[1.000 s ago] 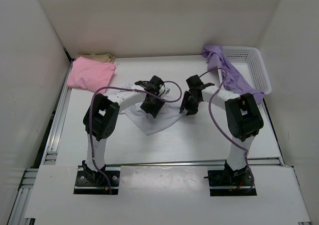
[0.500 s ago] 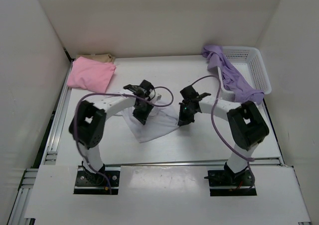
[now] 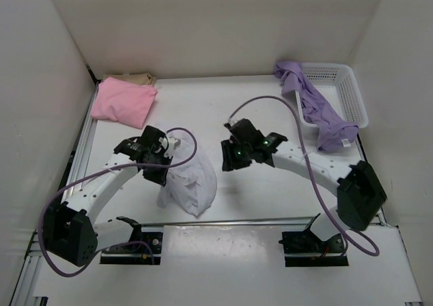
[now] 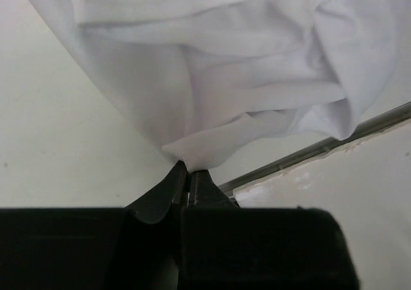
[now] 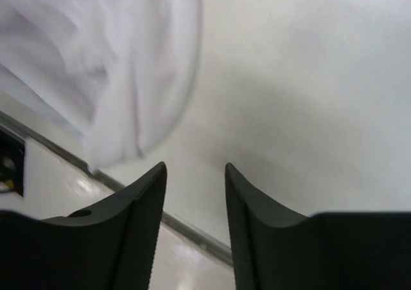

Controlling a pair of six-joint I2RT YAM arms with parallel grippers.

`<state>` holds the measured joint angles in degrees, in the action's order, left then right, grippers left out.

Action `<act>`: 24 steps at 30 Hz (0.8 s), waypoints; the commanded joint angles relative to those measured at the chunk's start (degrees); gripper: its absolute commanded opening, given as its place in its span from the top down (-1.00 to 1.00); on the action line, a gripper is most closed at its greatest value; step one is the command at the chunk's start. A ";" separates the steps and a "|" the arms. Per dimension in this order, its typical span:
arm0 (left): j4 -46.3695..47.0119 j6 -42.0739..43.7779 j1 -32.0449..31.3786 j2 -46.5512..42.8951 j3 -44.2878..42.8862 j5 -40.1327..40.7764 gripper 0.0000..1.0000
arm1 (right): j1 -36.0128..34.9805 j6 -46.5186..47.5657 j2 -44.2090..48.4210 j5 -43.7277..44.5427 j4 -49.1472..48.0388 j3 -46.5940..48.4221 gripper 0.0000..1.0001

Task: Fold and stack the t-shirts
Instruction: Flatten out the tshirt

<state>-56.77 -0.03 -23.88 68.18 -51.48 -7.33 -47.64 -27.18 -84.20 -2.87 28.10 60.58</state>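
White walls [image 3: 223,28] boxed in a pale table [image 3: 203,110], arms bolted at the near edge. White t-shirt [image 3: 193,184] was front and left of centre, gathered into a drooping lump close to the metal rail [image 3: 237,221], not flat and not folded. Left claw [image 3: 160,172] was pressed together on a small tuck of that cloth; in the left wrist view the fingers [image 4: 167,190] met with almost no gap and the fabric fanned out from the tips in loose folds. Whether the lump's bottom rested on the table, couldn't tell for sure. Right claw [image 3: 226,160] hung just beside the shirt, on its right, not touching it, jaws spread about halfway with only bare table between them in its own view. Pink t-shirt [image 3: 124,101] lay folded at the far left, on top of the tan t-shirt [image 3: 139,79], which peeked out behind it. Lavender t-shirt [image 3: 318,110] was draped over the rim of the basket [image 3: 352,93] at far right, unfolded. Handling guess: thin, light, floppy cloth with no stiffness, so a one-point pinch just lets it bunch and twist. Better holds would likely be two spread points, shoulders or hem corners, one per claw, so it hangs open and can be laid flat.
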 commanded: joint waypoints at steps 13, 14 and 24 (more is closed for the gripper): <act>-2.03 0.03 8.49 -7.71 5.78 -1.37 0.79 | -12.30 5.29 -29.86 -6.53 -2.26 25.47 -0.12; -2.03 0.03 8.50 -7.71 5.78 -1.37 0.79 | -12.30 5.29 -30.57 -6.53 -0.87 25.47 -0.12; -0.80 0.03 13.24 -8.24 5.78 2.14 0.79 | -0.72 -17.19 -14.19 -2.76 -14.07 3.40 1.00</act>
<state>-59.16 -0.01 -11.40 61.43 -45.60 -7.27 -54.85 -34.72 -111.02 -7.29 20.47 73.71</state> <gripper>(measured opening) 0.133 0.007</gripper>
